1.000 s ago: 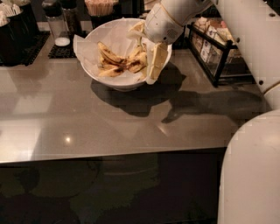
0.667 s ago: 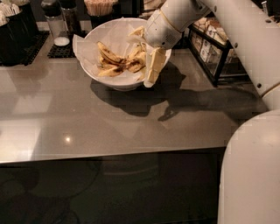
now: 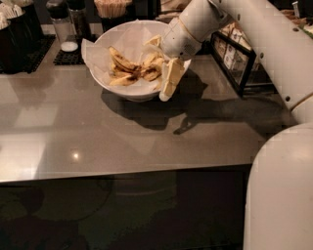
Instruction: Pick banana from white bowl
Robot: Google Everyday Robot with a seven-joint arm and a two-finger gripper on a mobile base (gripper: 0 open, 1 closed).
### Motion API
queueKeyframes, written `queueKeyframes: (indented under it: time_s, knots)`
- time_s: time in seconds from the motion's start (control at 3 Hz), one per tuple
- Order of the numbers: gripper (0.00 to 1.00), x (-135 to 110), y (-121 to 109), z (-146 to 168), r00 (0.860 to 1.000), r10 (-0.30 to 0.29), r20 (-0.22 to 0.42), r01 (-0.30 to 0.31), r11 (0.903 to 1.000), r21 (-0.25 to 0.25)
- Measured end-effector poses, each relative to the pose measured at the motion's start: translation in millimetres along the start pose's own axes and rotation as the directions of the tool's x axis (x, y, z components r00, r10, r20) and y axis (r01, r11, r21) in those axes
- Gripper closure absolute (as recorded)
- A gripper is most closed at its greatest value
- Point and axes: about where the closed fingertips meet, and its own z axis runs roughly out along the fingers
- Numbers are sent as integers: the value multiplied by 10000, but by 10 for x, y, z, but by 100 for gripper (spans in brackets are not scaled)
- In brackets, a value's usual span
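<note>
The white bowl (image 3: 96, 73), lined with crinkled white paper, stands at the back of the grey counter. Several bananas lie piled in it. The banana (image 3: 122, 62), long, curved and brown-mottled, lies across the left of the pile. My gripper (image 3: 167, 83) hangs at the bowl's right rim, beside the pile. One cream finger points down over the rim's outer side. The wrist above it hides the right edge of the bowl. I see nothing held.
Glass shakers (image 3: 61, 24) on a black mat and a cup of sticks (image 3: 111, 7) stand behind the bowl. A black tray (image 3: 19, 34) is at the back left. A black wire rack (image 3: 234, 56) stands at the right. The counter's front edge (image 3: 122, 173) runs across the middle.
The gripper has shifted slightly left and lower along the bowl's right rim. The bananas and bowl have not moved.
</note>
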Motion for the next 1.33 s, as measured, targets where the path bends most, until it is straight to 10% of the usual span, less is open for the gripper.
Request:
queueKeyframes:
  time_s: [0.67,1.33]
  knots:
    - [18,-70,-256,-79,9975,-302,-638,288,9993,-224]
    - [18,-224,-728,-308,9896,-723,-1244,816,9941,711]
